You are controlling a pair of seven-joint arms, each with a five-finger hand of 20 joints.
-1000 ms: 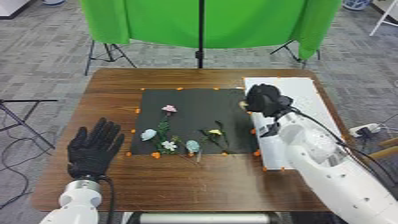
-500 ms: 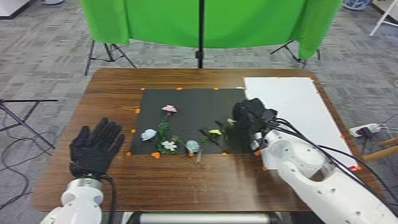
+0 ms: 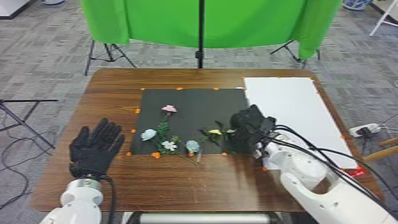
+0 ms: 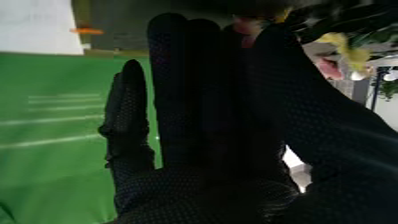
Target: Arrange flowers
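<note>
Right of centre, the right hand [image 3: 249, 123] pinches a pink flower [image 4: 244, 25] between its fingers; drifting left could snag the yellow flower [image 3: 214, 132]. Lower left, the left hand's [image 3: 93, 149] fingers are spread.

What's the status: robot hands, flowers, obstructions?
Left robot hand open. Right robot hand pinching pinkish flower. Yellow flower lies close by, possible snag.

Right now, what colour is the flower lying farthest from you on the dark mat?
That flower is pink, seen best in the head view.
</note>
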